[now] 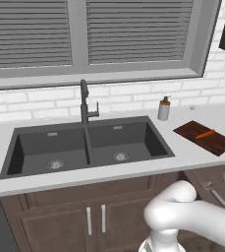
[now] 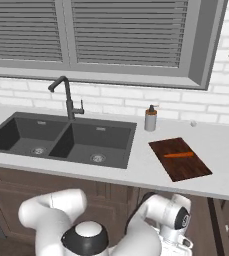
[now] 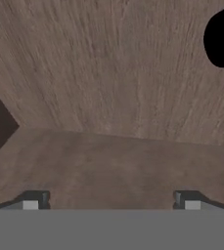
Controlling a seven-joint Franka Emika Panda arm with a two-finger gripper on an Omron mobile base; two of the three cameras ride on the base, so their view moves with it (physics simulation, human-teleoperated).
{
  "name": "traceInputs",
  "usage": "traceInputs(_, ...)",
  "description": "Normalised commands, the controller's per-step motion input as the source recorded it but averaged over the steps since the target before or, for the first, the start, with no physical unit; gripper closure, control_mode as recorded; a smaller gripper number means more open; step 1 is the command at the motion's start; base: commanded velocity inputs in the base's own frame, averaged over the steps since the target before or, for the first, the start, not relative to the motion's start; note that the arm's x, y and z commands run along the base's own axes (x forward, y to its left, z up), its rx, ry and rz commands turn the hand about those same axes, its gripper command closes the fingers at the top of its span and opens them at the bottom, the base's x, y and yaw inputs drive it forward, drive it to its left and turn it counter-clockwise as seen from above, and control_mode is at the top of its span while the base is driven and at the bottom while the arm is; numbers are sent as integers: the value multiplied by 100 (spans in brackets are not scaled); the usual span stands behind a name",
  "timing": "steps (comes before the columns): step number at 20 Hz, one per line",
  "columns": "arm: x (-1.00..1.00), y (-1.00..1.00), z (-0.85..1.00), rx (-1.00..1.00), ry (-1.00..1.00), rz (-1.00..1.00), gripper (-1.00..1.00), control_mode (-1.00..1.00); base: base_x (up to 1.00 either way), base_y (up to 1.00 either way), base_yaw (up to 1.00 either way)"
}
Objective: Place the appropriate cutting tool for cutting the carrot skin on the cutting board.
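We note the cutting board point(image 1: 205, 137): a thin, flat, dark reddish-brown wooden rectangle lying on the pale counter, at the right edge of the left base view and right of centre in the right base view point(image 2: 180, 158). It lies flat, skewed to the counter's front edge, well apart from the sink. The carrot point(image 1: 205, 134), a short, thin orange stick, lies on the board's upper surface, toward its far half. In the right base view the carrot point(image 2: 179, 155) lies nearly crosswise on the board, much shorter than the board's length.
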Motion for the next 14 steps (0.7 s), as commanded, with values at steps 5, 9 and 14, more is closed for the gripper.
traceInputs(5,-84,0,12,0,14,0,-100,-100,0,0,0)
traceInputs(9,-14,0,36,-1,4,0,-100,-100,0,0,0)
traceInputs(14,35,0,21,-2,-8,1,-100,-100,0,0,0)
